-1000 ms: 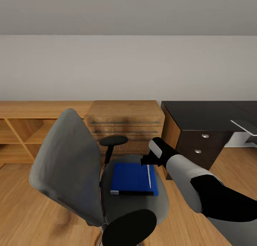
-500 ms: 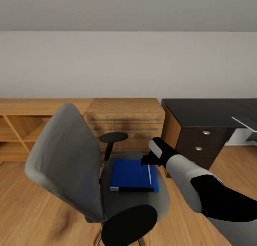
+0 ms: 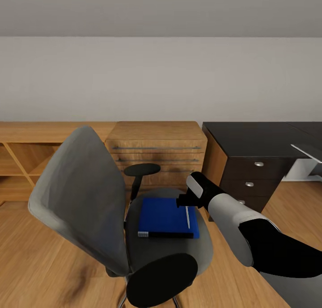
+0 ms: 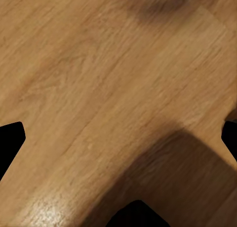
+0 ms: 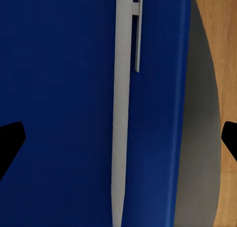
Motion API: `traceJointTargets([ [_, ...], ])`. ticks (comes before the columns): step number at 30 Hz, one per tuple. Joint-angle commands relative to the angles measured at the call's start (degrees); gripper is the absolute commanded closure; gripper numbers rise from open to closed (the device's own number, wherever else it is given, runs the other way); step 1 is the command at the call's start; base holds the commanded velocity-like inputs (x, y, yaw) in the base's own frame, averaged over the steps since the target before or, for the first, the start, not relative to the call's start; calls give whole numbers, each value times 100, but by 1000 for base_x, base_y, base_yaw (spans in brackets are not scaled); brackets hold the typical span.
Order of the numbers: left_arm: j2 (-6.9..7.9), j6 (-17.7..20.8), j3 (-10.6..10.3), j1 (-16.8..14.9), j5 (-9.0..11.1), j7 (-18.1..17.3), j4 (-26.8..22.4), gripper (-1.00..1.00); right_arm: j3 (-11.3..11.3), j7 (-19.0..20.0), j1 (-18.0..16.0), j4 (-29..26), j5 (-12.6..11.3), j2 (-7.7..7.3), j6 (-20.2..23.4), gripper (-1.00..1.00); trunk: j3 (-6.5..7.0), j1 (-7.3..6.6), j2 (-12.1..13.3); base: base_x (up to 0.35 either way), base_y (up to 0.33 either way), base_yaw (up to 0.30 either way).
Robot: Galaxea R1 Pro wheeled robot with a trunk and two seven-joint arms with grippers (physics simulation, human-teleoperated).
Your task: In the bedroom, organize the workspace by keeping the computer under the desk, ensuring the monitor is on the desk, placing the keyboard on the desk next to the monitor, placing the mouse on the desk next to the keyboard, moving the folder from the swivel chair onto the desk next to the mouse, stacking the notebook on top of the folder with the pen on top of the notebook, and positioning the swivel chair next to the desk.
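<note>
Right claw (image 3: 182, 201) hovers over pen (image 5: 121, 108), jaws wide, holding nothing; pen lies on folder (image 3: 163, 217) on swivel chair (image 3: 147, 250) seat; bench (image 3: 250, 140) well apart; pen pickup seems in hand; next: descend, centre, close.

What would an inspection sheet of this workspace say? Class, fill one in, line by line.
Surface: desk top black and bare where visible; a pale object crosses its right edge, unidentifiable.
Job's things: folder flat on the chair seat; pen lying on the folder.
Clutter: nothing seen.
Hands: right hand above the folder, over the pen, fingers apart; left hand open over bare floor.
Cables: nothing seen.
Surroundings: wooden drawers, low shelf, wood floor, plain wall.
</note>
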Motion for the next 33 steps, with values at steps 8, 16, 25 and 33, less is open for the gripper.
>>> traceJointTargets([
  [8, -1, -5, 11, -3, 51, -41, 6, -100, 33, -52, -3, -5, -61, 0, 13, -100, -5, -1, -2, 0, 0, 0],
  [16, -1, -6, 11, -3, 51, -43, 6, -100, 32, -52, -3, -5, -60, 0, 13, -100, -5, -1, -2, 0, 0, 0],
  [25, -1, -5, 11, -3, 51, -43, 6, -100, 30, -52, -3, -5, -60, 0, 13, -100, -113, 131, -243, 0, 0, 0],
  [33, 4, -5, 11, -3, 51, -42, 6, -100, 35, -52, -3, -5, -59, 0, 13, -100, -131, 153, -283, 0, 0, 0],
])
